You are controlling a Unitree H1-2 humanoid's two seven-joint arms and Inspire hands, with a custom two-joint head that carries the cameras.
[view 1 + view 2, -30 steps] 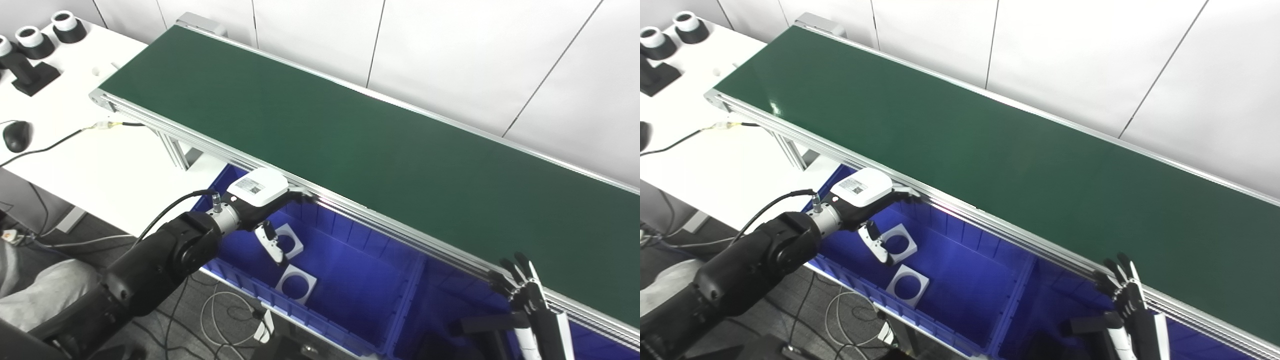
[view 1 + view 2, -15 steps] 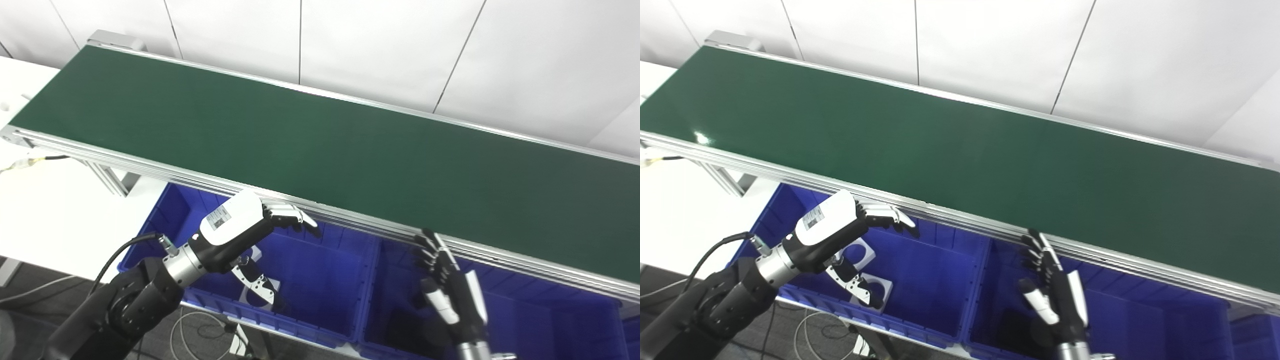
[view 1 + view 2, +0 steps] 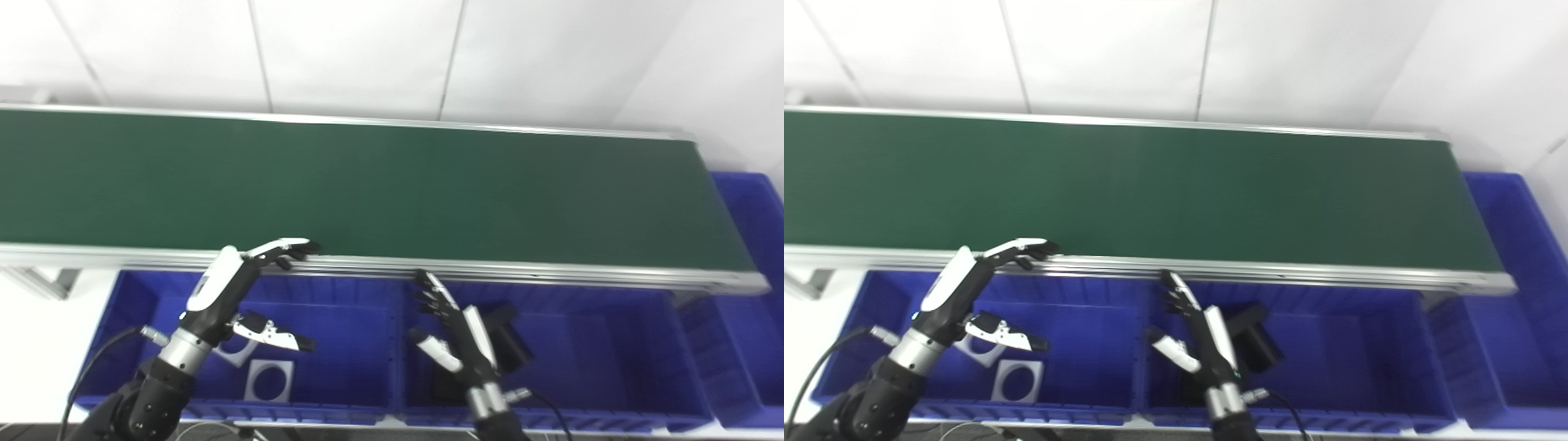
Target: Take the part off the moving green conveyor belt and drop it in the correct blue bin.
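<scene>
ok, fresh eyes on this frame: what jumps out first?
The long green conveyor belt spans the picture with nothing on it. In front of it, both hands are open and empty: the left hand has fingertips at the belt's near rail, the right hand is raised over the blue bins. White square plates lie in the left bin, a black part in the middle.

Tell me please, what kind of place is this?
Probably a factory-style sorting station or test lab: a long green conveyor belt, blue bins below it holding parts, and plain white wall panels behind.
</scene>
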